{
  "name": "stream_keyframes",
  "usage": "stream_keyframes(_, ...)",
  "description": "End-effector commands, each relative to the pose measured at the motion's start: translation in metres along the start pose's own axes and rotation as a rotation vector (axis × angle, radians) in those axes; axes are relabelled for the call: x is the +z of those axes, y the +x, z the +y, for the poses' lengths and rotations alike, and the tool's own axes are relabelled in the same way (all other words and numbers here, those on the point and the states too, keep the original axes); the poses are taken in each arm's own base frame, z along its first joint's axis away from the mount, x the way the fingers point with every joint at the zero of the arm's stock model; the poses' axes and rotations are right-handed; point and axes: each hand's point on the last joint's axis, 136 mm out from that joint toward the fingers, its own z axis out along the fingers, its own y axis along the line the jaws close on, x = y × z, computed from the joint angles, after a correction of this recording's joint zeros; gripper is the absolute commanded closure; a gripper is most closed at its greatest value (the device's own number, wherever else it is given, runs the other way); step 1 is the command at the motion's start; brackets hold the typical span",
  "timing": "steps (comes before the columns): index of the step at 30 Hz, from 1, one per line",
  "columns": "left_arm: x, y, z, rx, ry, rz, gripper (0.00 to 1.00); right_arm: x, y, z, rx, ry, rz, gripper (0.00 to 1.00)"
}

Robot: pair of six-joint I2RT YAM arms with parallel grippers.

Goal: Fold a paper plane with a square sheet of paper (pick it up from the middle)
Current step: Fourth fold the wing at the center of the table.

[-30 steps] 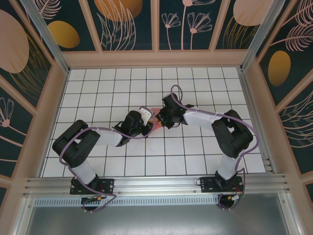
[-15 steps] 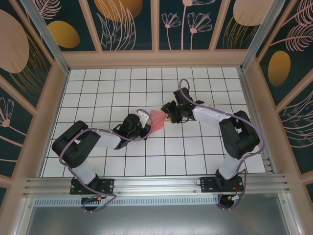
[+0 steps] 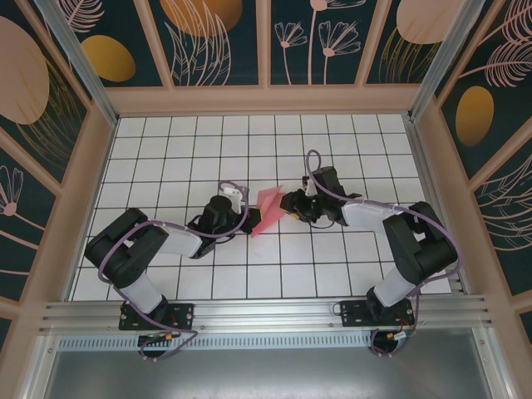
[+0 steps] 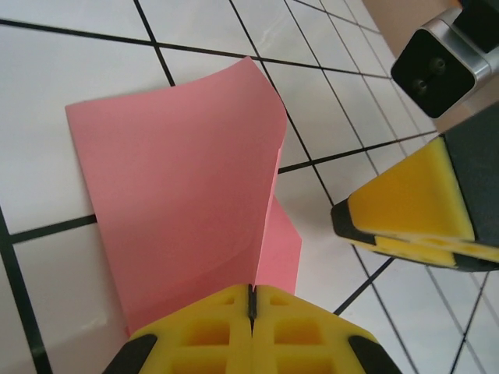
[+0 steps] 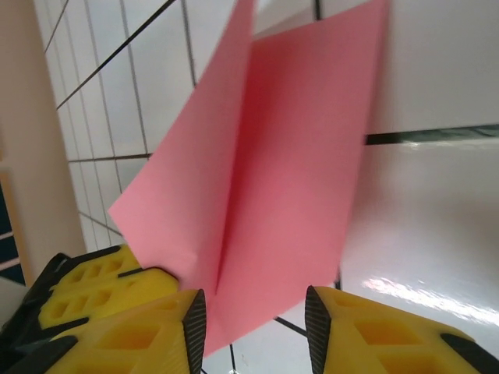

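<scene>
left arm (image 3: 170, 239) and right arm (image 3: 366, 214) both elbow-bent, reaching low toward each other, left gripper (image 4: 251, 300) pinched tight on paper (image 4: 179, 179), right gripper (image 5: 251, 331) facing it, jaws apart

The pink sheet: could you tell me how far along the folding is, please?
Done: the pink sheet has one centre crease. In hand: the left end effector pinches that crease; the right end effector is open beside the sheet. Left: no dart shape yet; more folds.

The thin pink-red paper sheet (image 3: 268, 209) (image 4: 179, 195) (image 5: 265, 179) is folded along a middle crease (half open, like a book), one flap tipped up, over the white tiles (image 3: 166, 166).
</scene>
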Motion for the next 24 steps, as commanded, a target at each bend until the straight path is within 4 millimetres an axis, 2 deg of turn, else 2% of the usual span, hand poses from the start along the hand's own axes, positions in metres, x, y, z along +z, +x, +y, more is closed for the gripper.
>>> stream_keyframes(1, 0.000, -0.003, -0.007, -0.097, 0.057, -0.026, 0.96, 0.007, 0.002, 0.017, -0.115, -0.083, 0.023, 0.59)
stream_keyframes(13, -0.001, 0.008, 0.004, -0.140, 0.023, -0.005, 0.94, 0.035, 0.000, 0.013, -0.136, -0.101, 0.086, 0.58)
stream_keyframes(14, 0.002, 0.016, 0.011, -0.148, 0.005, 0.015, 0.94, 0.036, 0.000, 0.013, -0.134, -0.103, 0.089, 0.58)
stream_keyframes(24, 0.006, 0.021, 0.013, -0.157, 0.007, 0.037, 0.91, 0.050, 0.001, 0.005, -0.102, -0.073, 0.108, 0.56)
